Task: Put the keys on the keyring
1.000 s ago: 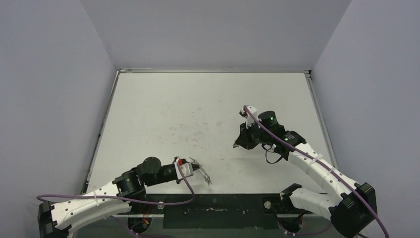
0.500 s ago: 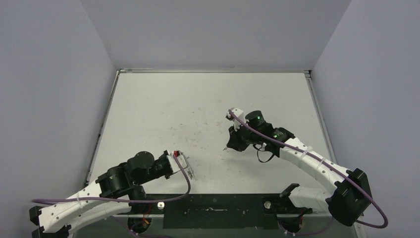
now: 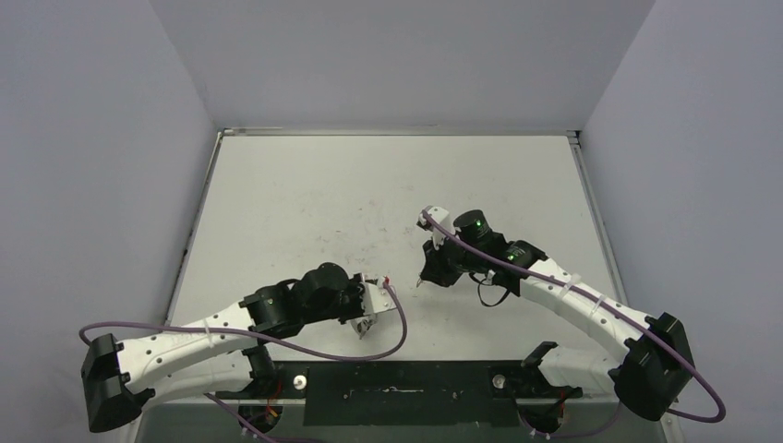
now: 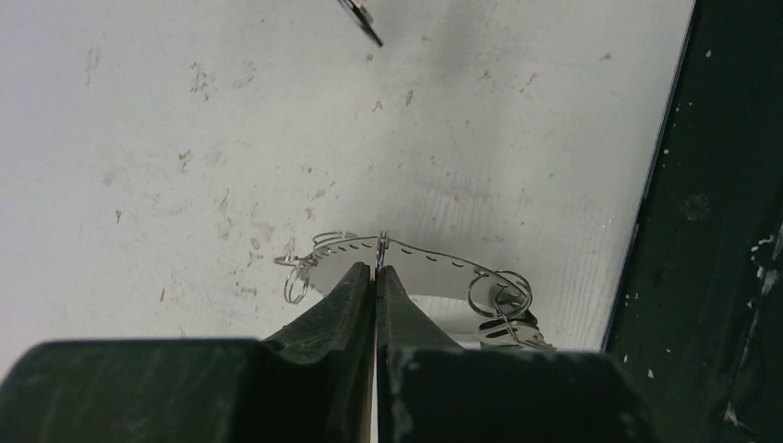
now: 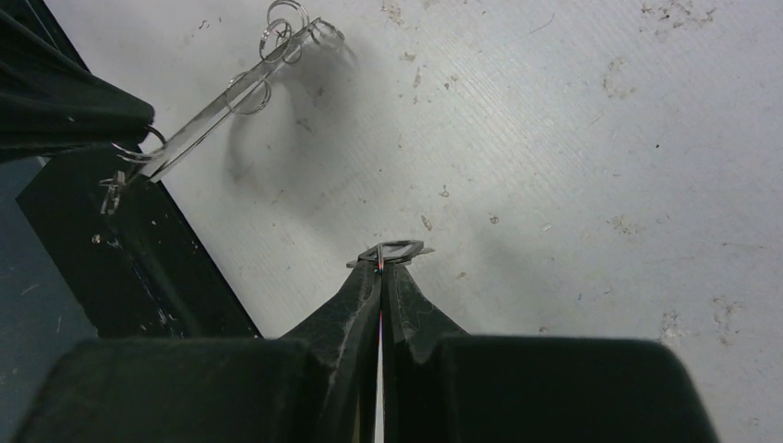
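Step in hand: looks to me like the bring-together bit, key over to ring, nothing threaded yet.
Left gripper (image 4: 377, 269): fingers pressed together, pinching the large thin silvery oval wire keyring (image 4: 443, 262) by its edge. Tiny plain silver rings (image 4: 499, 293) hang off it on both sides of the grip.
Right gripper (image 5: 381, 266): also squeezed tight, nipping the small black oblong loop with the tiny silver key (image 5: 395, 249) right at the tips. The key part itself is too small for me to make out.
Where the ring is: looks lifted off the scuffed white table (image 3: 305, 203), by the near edge, a bit left of centre.
Where the key is: to the right of the ring and a bit farther back, near it but clearly apart.
How to do it well: I'd guess tilt the ring so a bare stretch of wire faces the loop, then come in slow. The right wrist view should help line it up, since the ring sits up and left of those fingertips there.
Watch out: the hold on that loop is tiny, so I reckon any bump could twist it out.
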Controlling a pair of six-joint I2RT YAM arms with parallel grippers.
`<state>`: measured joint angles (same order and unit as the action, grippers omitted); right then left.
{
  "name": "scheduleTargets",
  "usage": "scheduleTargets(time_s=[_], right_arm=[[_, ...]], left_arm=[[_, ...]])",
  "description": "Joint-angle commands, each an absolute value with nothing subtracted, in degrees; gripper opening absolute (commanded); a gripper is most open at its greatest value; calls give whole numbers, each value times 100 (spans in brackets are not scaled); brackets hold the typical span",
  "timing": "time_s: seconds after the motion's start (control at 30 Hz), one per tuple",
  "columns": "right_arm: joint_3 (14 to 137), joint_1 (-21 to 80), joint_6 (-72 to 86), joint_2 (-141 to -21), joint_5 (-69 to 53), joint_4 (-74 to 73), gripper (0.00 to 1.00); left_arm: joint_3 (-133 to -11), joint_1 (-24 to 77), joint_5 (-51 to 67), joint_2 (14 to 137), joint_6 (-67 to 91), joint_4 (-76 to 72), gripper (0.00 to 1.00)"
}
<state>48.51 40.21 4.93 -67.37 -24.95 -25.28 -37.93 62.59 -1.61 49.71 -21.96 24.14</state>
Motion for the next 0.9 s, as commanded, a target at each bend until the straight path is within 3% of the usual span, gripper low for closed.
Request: scheduleTargets(time_s=[0.0, 0.47, 0.87], right_arm=[[4731, 4084, 501, -6532, -2689, -2221, 0], [4272, 4558, 830, -6671, -3152, -1271, 0], [4384, 5316, 732, -7105, -3031, -950, 0]], left_arm=[[-3510, 6272, 302, 5332, -2416, 1265, 0], [-1956, 6267, 590, 4707, -1538, -1211, 0], [-1685, 6267, 573, 4464, -1208, -1536, 0]])
